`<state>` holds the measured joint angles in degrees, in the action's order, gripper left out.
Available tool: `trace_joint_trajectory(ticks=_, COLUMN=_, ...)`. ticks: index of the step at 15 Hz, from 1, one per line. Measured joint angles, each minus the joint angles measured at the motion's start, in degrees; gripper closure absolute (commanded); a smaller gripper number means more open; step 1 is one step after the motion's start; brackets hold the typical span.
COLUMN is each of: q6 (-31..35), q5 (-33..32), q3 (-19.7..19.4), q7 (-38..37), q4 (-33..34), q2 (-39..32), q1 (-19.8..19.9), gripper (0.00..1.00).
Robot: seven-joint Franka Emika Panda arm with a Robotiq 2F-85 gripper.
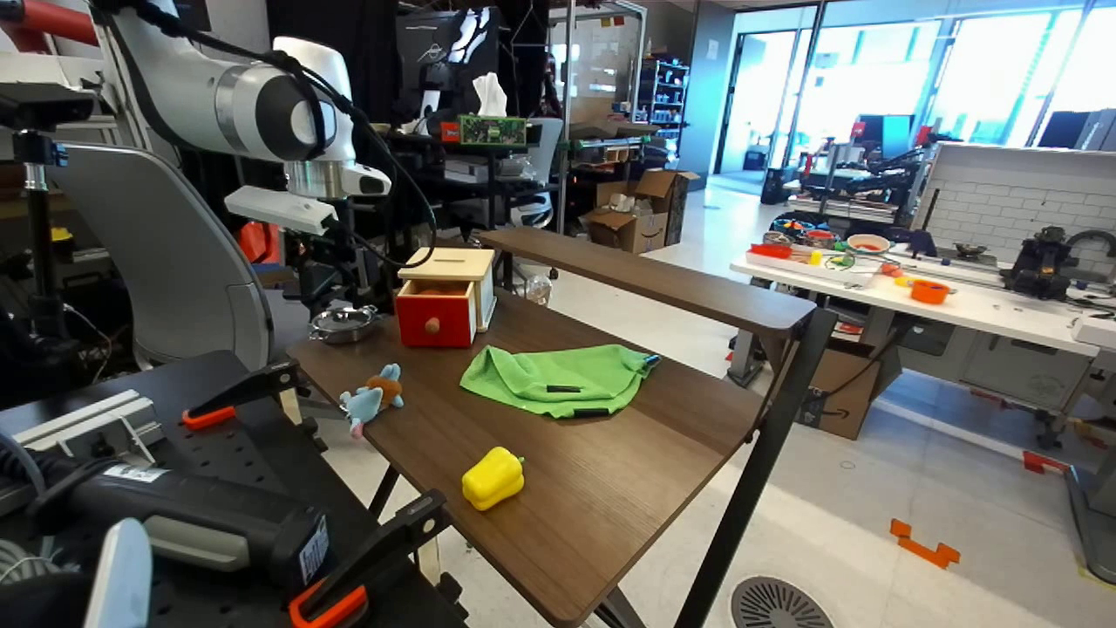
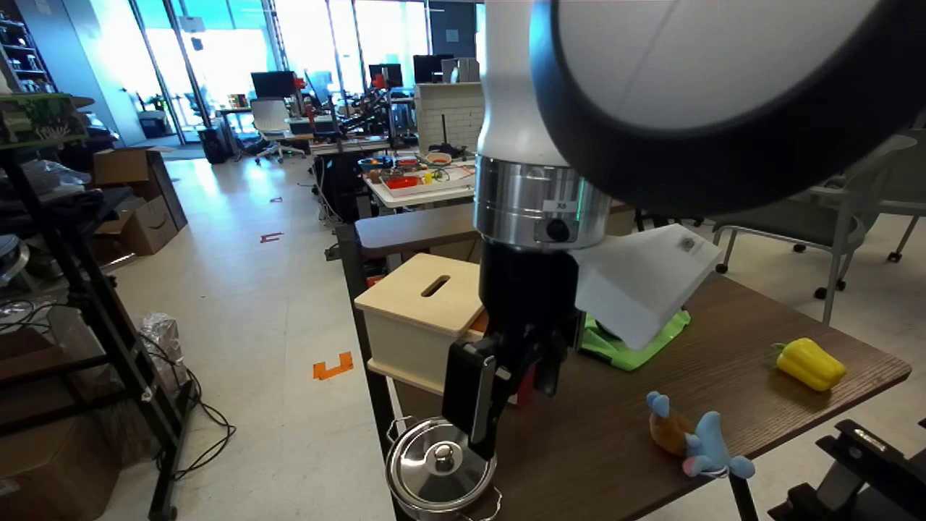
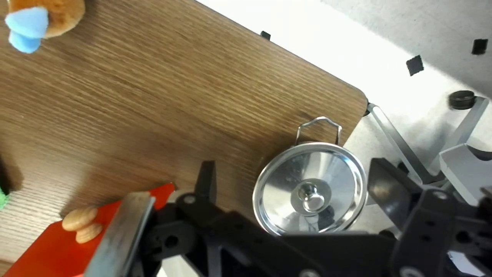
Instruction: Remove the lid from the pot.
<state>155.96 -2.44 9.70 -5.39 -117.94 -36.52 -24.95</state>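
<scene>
Gripper (image 3: 298, 179) stands nearest the camera in the wrist view, pointing down, its two fingers (image 3: 207, 181) spread wide with a broad gap between them. Lid (image 3: 303, 179) is round, flat and of polished metal, seated level on the pot (image 1: 342, 335), its small central knob (image 3: 313, 202) uppermost; in the wrist view it shows between the spread fingers. In an exterior view a fingertip (image 2: 483, 434) overlaps the lid's edge; whether they touch cannot be told. Pot is low and metallic, with wire handles (image 3: 319, 119) on opposite sides, and stands at the far left corner of the brown table (image 1: 602, 488). Just right of it stands a tan box (image 1: 475, 266), its red drawer (image 1: 440, 308) partway out and fitted with a round wooden pull (image 1: 432, 326). Further right, and nearer, a green cloth (image 1: 558, 371) lies rumpled with dark strips (image 1: 591, 412) upon it. Blue-and-brown plush toy (image 1: 375, 399) rests at the table's left edge, nearer than the pot. Yellow pepper (image 1: 494, 478) lies on its side towards the near end, well apart from the toy and the cloth. At near left a black bench (image 1: 253, 462) carries a dark cylindrical device (image 1: 209, 515); two black clamps (image 1: 375, 558) with orange fittings sit along its right edge.
</scene>
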Motion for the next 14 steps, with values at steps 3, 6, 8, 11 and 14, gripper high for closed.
trace_joint_trajectory(ticks=3, q6=0.11, q5=-1.66, q3=-1.00, q7=-1.56, q4=1.21, q2=-1.15, q1=-1.65, gripper=0.00)
trace_joint_trajectory(ticks=6, q6=0.31, q5=-1.88, q3=-1.04, q7=-1.83, q4=2.77, q2=-2.64, q1=-2.29, gripper=0.00)
trace_joint_trajectory(ticks=8, q6=0.45, q5=-1.88, q3=-1.05, q7=-1.83, q4=3.98, q2=-3.78, q1=-2.40, gripper=0.00)
trace_joint_trajectory(ticks=11, q6=0.55, q5=-1.88, q3=-1.05, q7=-1.83, q4=6.02, q2=-5.67, q1=-2.41, gripper=0.00)
trace_joint_trajectory(ticks=14, q6=0.60, q5=-1.88, q3=-1.05, q7=-1.83, q4=7.87, q2=-7.41, q1=-2.45, gripper=0.00)
